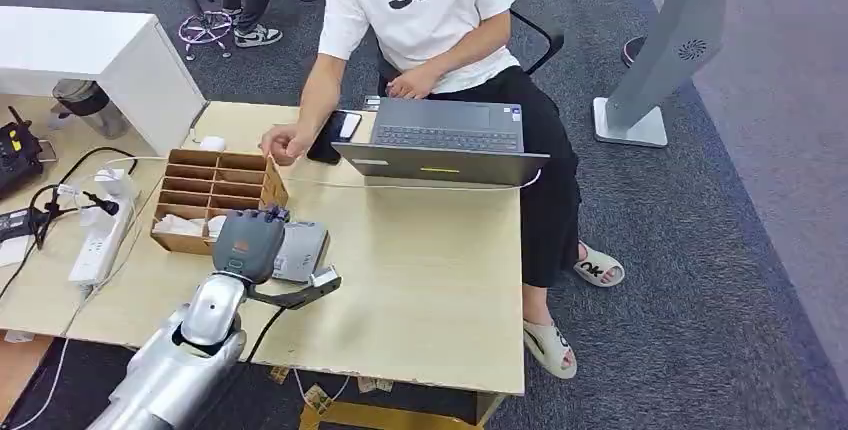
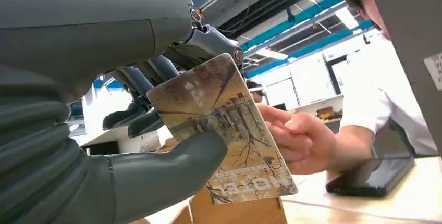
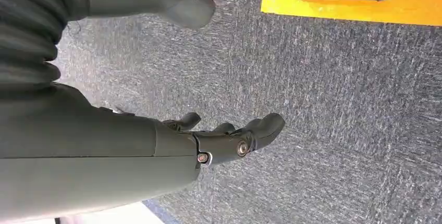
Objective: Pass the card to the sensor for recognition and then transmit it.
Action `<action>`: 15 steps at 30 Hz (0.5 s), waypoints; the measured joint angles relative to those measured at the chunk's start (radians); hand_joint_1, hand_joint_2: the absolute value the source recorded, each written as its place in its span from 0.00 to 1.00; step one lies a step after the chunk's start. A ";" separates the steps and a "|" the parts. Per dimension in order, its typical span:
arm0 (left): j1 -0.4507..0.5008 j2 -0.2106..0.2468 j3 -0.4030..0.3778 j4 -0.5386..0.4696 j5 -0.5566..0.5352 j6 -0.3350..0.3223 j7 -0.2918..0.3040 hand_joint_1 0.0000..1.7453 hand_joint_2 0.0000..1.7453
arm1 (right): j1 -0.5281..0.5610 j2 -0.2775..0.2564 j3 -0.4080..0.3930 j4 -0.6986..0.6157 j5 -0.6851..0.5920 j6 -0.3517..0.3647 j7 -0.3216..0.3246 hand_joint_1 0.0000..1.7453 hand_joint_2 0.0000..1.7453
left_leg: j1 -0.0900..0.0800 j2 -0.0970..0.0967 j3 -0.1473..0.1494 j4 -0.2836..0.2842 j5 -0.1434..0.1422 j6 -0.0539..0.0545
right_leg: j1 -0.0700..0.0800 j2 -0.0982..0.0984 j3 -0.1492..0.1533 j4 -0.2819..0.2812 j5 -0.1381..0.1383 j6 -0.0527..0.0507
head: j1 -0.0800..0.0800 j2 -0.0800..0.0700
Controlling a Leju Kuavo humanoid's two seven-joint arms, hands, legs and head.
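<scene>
Card pinched in the left hand over the sensor unit, person's hand waiting beyond.

The card (image 2: pixel 224 130), printed with a brown tree scene, is pinched between the thumb and darker fingers of the left hand (image 1: pixel 248 243), leaving most of its face exposed, presumably for reading. In the head view this hand hovers over the grey sensor box (image 1: pixel 300 250), just beside the wooden organizer (image 1: pixel 215 190) at its 11 o'clock. A person's hand (image 2: pixel 299 140) sits close behind the card, likely placed to receive it. The right hand (image 3: pixel 229 138) hangs over the carpet (image 3: pixel 339 120), fingers loosely spread, holding nothing. The card is held above the surface (image 1: pixel 420 280).
</scene>
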 joint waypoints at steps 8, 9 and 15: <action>0.005 -0.012 -0.001 0.062 0.000 0.003 0.006 1.00 1.00 | 0.000 0.000 0.000 0.000 0.000 0.000 -0.001 0.00 1.00 | 0.000 0.000 0.000 0.000 0.000 0.000 | 0.000 0.000 0.000 0.000 0.000 0.000 | 0.000 0.000; 0.007 -0.014 -0.001 0.068 0.000 0.003 0.006 1.00 1.00 | 0.000 0.000 0.000 0.000 0.000 0.000 -0.001 0.00 1.00 | 0.000 0.000 0.000 0.000 0.000 0.000 | 0.000 0.000 0.000 0.000 0.000 0.000 | 0.000 0.000; 0.020 -0.025 -0.001 0.095 0.000 0.004 0.005 1.00 1.00 | 0.000 0.000 0.000 0.000 0.000 0.002 -0.001 0.00 1.00 | 0.000 0.000 0.000 0.000 0.000 0.000 | 0.000 0.000 0.000 0.000 0.000 0.000 | 0.000 0.000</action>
